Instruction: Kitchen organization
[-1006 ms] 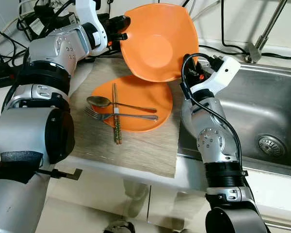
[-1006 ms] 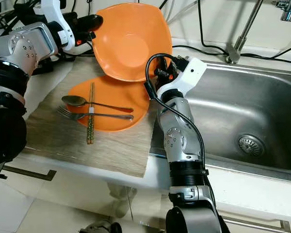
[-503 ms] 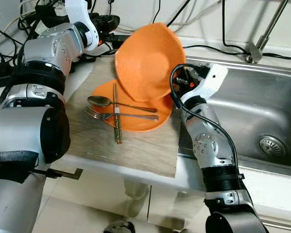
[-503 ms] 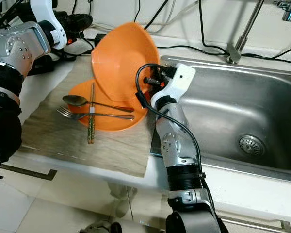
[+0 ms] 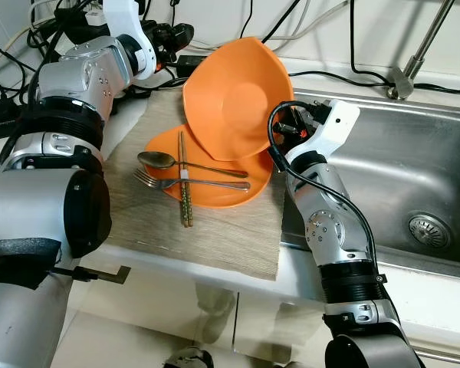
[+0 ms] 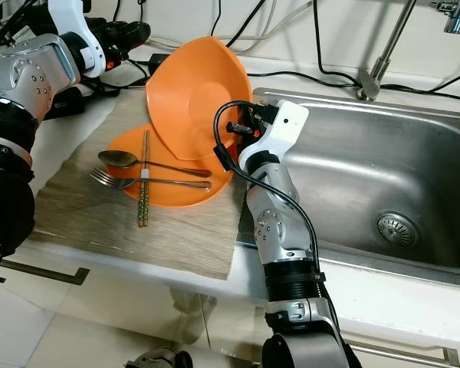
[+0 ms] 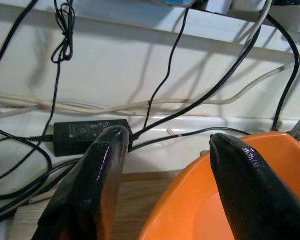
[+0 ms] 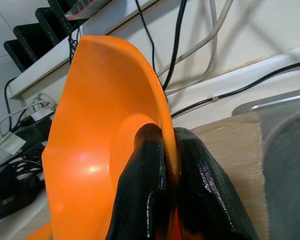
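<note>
Right tool (image 8: 165, 175) pinches the rim of the orange bowl (image 5: 234, 100), one finger inside the rim and one outside, fingers pressed tight on it. The bowl is held tilted on edge above the far side of the orange plate (image 5: 215, 172), its hollow facing up and toward the camera; half a second ago it was turned more edge-on and leaned further toward the left tool, and a second ago it sat higher and further back. The right arm has swung in toward the mat (image 5: 207, 230) since the first frame and has barely shifted since the last.

Left tool (image 7: 165, 165) stands spread, its two fingers (image 7: 97, 165) well apart, just left of the bowl's left rim and not touching it. A second ago it was right at that rim; it has since drawn back toward the black adapter (image 7: 82, 131) and the cables (image 5: 61, 23) along the wall.

Below the right tool, the plate lies flat on the mat, which covers the surface beside the sink (image 5: 414, 169). On the plate lie a spoon (image 5: 157, 160), a fork (image 5: 149, 180) and chopsticks (image 5: 184, 188), the chopsticks crossing the other two and reaching past the near rim onto the mat. None of these has moved.
</note>
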Tool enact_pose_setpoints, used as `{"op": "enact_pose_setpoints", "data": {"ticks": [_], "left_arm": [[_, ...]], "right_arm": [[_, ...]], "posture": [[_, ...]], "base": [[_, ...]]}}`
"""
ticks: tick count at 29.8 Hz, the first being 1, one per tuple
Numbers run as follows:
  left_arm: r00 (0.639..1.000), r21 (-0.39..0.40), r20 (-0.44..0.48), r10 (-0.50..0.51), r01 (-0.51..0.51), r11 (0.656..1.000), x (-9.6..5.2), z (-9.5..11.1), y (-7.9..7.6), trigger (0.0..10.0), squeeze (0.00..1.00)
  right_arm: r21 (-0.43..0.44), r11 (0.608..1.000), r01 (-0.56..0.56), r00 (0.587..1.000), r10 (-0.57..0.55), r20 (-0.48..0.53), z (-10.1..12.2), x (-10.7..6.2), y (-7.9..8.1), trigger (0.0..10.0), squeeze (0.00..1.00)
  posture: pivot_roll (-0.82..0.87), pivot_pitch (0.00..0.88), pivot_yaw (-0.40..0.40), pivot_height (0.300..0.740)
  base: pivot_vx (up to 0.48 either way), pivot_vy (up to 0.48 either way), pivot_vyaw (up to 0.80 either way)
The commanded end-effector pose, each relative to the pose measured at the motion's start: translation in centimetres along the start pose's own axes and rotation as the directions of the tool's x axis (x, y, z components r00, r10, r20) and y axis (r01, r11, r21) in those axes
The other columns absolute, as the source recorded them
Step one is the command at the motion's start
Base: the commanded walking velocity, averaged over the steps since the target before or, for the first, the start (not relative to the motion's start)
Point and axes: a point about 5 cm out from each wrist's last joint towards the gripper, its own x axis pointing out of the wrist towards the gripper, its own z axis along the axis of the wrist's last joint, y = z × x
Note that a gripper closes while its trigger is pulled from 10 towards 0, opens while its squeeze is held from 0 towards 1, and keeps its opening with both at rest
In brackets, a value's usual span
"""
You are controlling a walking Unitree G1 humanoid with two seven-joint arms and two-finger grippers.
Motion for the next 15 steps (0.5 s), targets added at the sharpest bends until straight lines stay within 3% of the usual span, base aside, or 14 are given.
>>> {"op": "enact_pose_setpoints", "data": {"ticks": [1, 13, 14, 15], "left_arm": [[1.0, 0.041, -0.003, 0.0, 0.0, 0.999, -0.3, 0.5, 0.3, 10.0, 1.0], [0.999, 0.083, -0.034, -0.02, 0.023, 0.996, -0.5, -0.2, 0.4, 10.0, 1.0], [0.999, 0.077, -0.04, -0.022, 0.025, 0.997, -0.5, -0.5, 0.4, 10.0, 0.0], [0.999, 0.067, -0.045, -0.021, 0.024, 0.997, -0.5, -0.7, 0.4, 10.0, 0.0]], "right_arm": [[-0.011, 1.0, -0.013, 0.997, 0.014, 0.079, 1.8, 0.4, 0.3, 0.0, 0.0], [-0.055, 0.998, 0.018, 0.992, -0.01, 0.129, 3.3, 0.8, -0.6, 0.0, 0.0], [-0.06, 0.998, 0.023, 0.991, -0.014, 0.134, 3.4, 0.7, -0.8, 0.0, 0.0], [-0.065, 0.997, 0.029, 0.99, -0.02, 0.139, 3.5, 0.7, -0.9, 0.0, 0.0]], "posture": [[-0.01, 0.008, 0.054, 0.74], [-0.01, 0.006, 0.053, 0.74], [-0.01, 0.007, 0.053, 0.74], [-0.01, 0.006, 0.052, 0.74]], "base": [[0.0, 0.0, 0.0], [0.0, 0.0, 0.0], [0.0, 0.0, 0.0], [0.0, 0.0, 0.0]]}}
